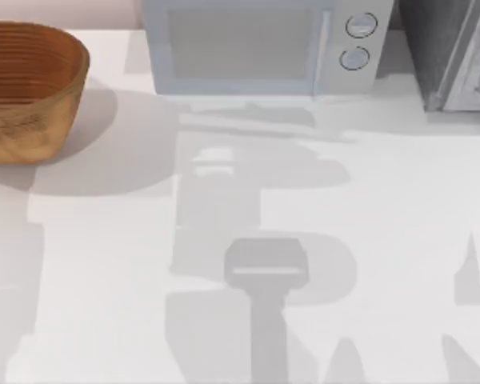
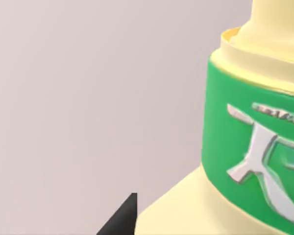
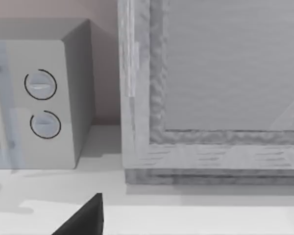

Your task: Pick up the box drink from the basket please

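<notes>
The basket is cut off by the top view's left edge, its inside partly visible. The microwave and the grey cabinet run off the top edge. In the left wrist view the box drink is cropped on 3 sides.

basket: orange-brown, ribbed horizontal bands
box drink: pale yellow-cream, green band with silver mark
microwave: white, two round dials
table: white, grey shadows
</notes>
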You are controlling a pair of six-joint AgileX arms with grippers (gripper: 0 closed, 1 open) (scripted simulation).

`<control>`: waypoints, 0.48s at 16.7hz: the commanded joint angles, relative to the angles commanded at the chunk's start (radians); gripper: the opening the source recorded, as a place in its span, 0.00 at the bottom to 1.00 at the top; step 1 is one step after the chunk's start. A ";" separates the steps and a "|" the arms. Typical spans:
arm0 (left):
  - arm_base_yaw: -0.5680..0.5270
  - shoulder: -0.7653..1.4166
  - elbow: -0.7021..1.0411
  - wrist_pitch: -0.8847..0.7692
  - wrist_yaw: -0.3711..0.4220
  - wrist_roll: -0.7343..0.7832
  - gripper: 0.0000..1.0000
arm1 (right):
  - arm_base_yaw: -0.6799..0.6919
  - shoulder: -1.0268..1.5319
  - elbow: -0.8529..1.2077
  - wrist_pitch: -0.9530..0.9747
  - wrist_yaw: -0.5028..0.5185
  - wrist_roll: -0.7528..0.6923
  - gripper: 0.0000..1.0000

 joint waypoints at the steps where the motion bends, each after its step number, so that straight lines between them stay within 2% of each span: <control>1: 0.000 0.000 0.000 0.000 0.000 0.000 0.00 | 0.000 0.000 0.000 0.000 0.000 0.000 1.00; 4: -0.004 -0.051 -0.050 -0.030 -0.006 -0.006 0.00 | 0.000 0.000 0.000 0.000 0.000 0.000 1.00; 8: -0.018 -0.261 -0.188 -0.101 -0.024 -0.011 0.00 | 0.000 0.000 0.000 0.000 0.000 0.000 1.00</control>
